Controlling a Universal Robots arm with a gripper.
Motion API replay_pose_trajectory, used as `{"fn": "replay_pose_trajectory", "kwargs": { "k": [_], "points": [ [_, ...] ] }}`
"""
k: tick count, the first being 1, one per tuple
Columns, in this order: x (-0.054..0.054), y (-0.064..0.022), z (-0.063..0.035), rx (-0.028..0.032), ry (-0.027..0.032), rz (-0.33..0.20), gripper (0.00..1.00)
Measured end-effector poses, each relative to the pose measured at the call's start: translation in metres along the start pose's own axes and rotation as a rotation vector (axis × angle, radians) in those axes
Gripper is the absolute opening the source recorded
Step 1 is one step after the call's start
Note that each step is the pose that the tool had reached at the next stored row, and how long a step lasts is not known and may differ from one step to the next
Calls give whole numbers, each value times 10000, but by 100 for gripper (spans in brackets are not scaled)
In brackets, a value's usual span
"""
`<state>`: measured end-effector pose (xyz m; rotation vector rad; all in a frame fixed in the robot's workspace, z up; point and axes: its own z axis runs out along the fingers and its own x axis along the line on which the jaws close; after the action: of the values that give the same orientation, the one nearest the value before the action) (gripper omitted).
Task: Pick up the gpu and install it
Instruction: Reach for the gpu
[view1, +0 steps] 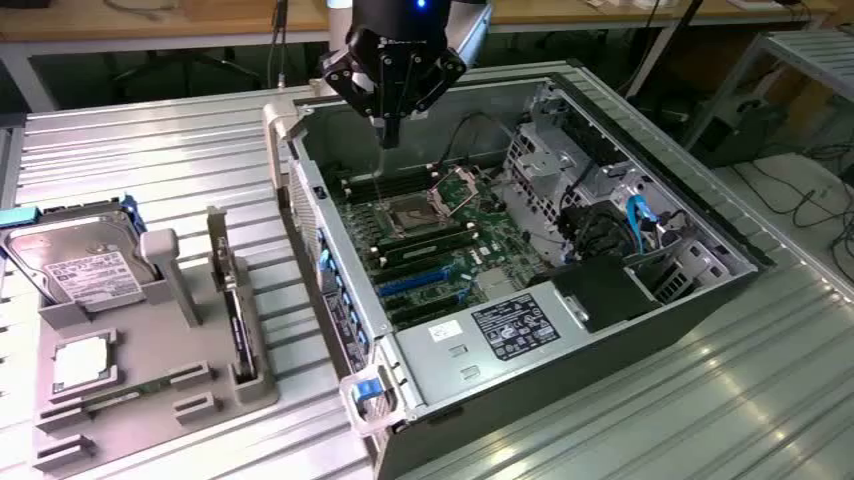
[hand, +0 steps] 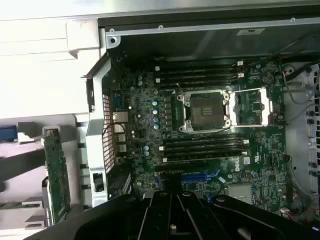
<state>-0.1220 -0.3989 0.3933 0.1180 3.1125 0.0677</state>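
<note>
Gpu (view1: 236, 310): stands on edge in a slot of the grey holder (view1: 167, 345), on the counter (view1: 134, 150) beside the open case (view1: 561, 390); untouched.
Tool (view1: 388, 135): closed, empty, hanging over the motherboard (view1: 447, 255), well apart from the card.
Risks: closed fingers cannot take the thin edge; a descent here would strike the slots beside the open CPU socket (view1: 407, 215).
Obstacles: case wall between tool and card; hard drive (view1: 87, 270) nearby.

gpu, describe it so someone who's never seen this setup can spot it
Start at the grey holder tray on the exterior view's left of the open computer case. The gpu stands on edge along the tray's side nearest the case. Unlike the boxy silver hard drive with its white label, it is a thin dark card with a pale metal bracket.
</note>
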Motion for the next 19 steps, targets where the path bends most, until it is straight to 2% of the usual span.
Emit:
{"fn": "replay_pose_trajectory", "kwargs": {
  "k": [19],
  "points": [
    [175,-15,-5,0,-1,0,11]
  ]
}}
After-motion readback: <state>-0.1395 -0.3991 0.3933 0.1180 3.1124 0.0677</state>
